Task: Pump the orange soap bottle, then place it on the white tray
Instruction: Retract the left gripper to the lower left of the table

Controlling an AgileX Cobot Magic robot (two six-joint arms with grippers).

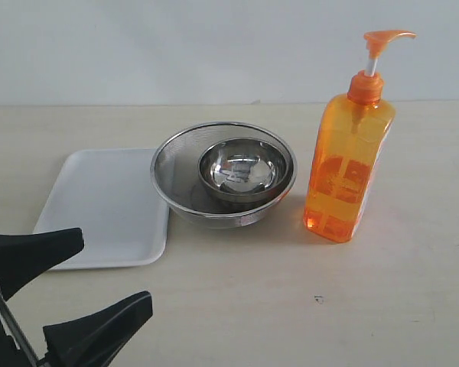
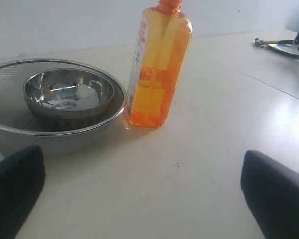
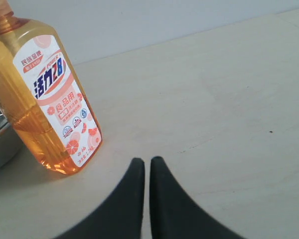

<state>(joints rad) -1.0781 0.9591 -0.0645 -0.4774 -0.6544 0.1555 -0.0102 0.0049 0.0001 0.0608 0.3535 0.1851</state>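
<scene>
The soap bottle [image 1: 348, 164] stands upright at right, just beside the strainer [image 1: 172, 191]. The left gripper [image 1: 115, 269] gapes empty; the right gripper [image 3: 147, 167] is pinched closed. An off-centre pump press could tip it.

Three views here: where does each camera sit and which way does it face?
Exterior: above the table's near side, looking down at tray, strainer and bottle; open left gripper at lower left.
Left wrist: low behind its open fingers, facing bottle and strainer.
Right wrist: low behind the shut right gripper, facing the bottle's label.
Shared: all three show the bottle.
</scene>
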